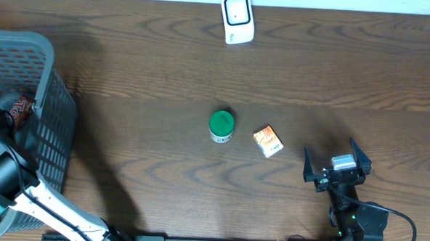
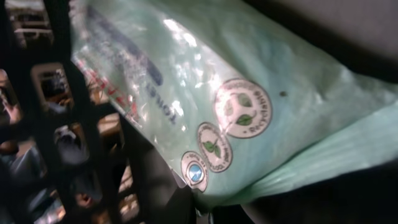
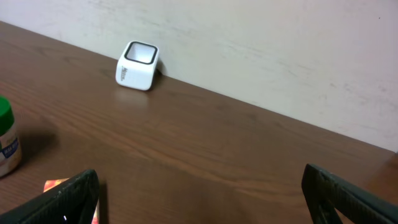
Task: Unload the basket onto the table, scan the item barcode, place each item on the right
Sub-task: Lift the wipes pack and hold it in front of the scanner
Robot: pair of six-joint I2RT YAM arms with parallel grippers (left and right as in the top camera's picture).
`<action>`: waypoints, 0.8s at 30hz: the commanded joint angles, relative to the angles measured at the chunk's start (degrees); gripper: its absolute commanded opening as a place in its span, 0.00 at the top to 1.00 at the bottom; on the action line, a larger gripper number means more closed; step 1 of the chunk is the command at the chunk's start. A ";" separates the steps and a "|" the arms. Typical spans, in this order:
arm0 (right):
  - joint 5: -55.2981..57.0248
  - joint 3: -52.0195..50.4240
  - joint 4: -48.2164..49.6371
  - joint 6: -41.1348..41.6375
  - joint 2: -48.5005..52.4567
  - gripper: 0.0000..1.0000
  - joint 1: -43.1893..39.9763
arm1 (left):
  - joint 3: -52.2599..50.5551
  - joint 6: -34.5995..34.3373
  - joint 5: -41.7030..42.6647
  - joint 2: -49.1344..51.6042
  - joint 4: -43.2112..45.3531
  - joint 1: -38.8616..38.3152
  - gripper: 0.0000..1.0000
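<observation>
From above, the left arm, black joints with a white link, bends over the near rim of a grey plastic lattice basket at the left edge of the bench and reaches down inside; its tip is hidden there. The right end effector hovers low over the right near part of the dark wood-grain bench, pointing away from its base, its jaws spread wide with nothing between them. A white, rounded, boxy scanner with a dark window stands at the far edge; a small round jar with a green lid stands mid-bench; a small orange carton lies just to its right, apart from it.

In the left wrist view, a pale green, glossy, crinkled plastic pouch fills most of the frame, printed with round leaf emblems and dark lettering; the basket's black grid runs down the left side. The left end effector is closed, and the pouch's lower edge runs into the dark shapes at bottom centre, so it appears pinched there.

In the right wrist view, two black fingers sit at the lower corners, far apart; the scanner stands beyond against a pale, matt wall; the jar and the carton's corner show at the left edge.
</observation>
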 commanded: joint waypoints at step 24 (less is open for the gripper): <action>0.13 -0.04 -0.24 0.37 -0.07 0.01 0.13 | 20.20 0.11 24.98 -36.96 -9.88 -18.45 0.93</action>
